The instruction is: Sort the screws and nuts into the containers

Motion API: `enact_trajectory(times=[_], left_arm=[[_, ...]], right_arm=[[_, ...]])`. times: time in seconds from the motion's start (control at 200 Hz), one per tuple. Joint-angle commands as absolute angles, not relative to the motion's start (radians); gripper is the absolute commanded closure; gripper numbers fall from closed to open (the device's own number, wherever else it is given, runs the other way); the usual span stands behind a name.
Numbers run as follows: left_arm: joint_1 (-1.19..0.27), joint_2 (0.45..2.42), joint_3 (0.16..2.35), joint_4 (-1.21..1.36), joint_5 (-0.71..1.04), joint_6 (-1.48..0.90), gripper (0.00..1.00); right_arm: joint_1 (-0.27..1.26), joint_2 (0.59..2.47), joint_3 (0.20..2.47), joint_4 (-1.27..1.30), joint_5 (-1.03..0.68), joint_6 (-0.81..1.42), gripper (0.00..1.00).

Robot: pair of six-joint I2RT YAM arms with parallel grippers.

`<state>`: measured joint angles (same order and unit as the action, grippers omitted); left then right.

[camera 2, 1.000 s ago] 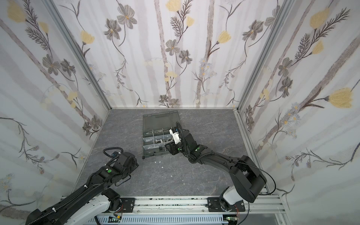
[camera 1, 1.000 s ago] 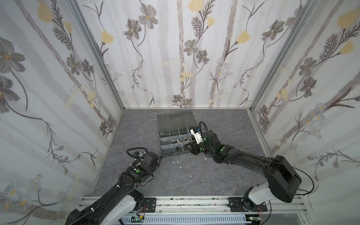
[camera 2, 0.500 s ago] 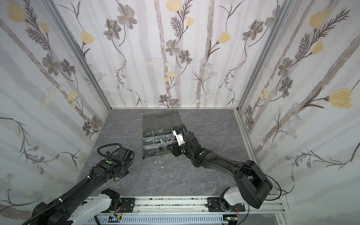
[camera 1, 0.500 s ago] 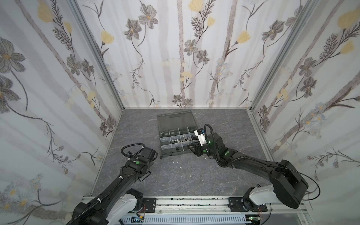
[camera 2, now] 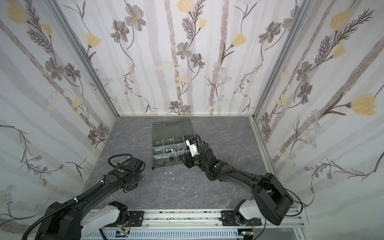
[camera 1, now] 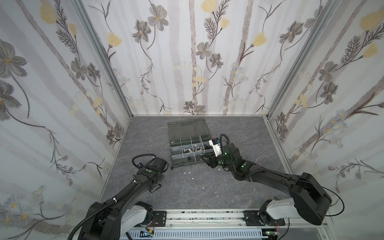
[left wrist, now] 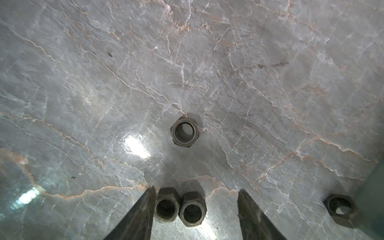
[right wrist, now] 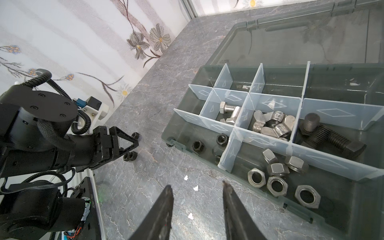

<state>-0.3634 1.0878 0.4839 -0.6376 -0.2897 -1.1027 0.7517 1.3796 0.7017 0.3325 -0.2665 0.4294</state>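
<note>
Two black nuts [left wrist: 180, 208] lie side by side on the table between the fingers of my open left gripper [left wrist: 197, 189]. One nut touches a finger; a gap separates the other nut from the other finger. Another nut [left wrist: 185, 132] lies ahead, and a third [left wrist: 340, 209] off to the side. The right wrist view shows the left gripper [right wrist: 133, 143] over the pair of nuts [right wrist: 129, 155]. My right gripper [right wrist: 197, 185] hangs open and empty over the table beside the box's front wall. The containers [right wrist: 234, 153] hold silver screws [right wrist: 229, 112], black screws [right wrist: 328, 135], silver nuts [right wrist: 276, 176] and black nuts [right wrist: 209, 141].
The grey organizer box [camera 1: 172, 154] sits mid-table in both top views, its smoky lid [camera 1: 187, 128] open flat toward the back wall. Wing nuts [right wrist: 272, 124] fill one cell. White flecks [right wrist: 195, 188] dot the table before the box. Flowered walls [camera 1: 62, 124] close three sides.
Both arms have shifted a little over the table. The left gripper has settled around the pair of nuts. The right gripper stays by the box's front.
</note>
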Motion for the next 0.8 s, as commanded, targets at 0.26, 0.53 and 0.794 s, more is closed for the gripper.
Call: enact_trajectory(times=[0.26, 0.53, 0.794], left_arm=[[-0.397, 1.077, 0.451, -0.561, -0.239, -1.115, 0.39], [-0.455, 1.084, 0.463, -0.543, -0.224, -1.156, 0.39], [-0.506, 1.134, 0.471, -0.489, -0.204, -1.181, 0.4]], right_arm=[[0.75, 1.387, 0.7, 0.378, -0.275, 0.433, 0.59], [0.75, 1.39, 0.7, 0.376, -0.275, 0.433, 0.59], [0.75, 1.388, 0.701, 0.375, -0.274, 0.433, 0.59]])
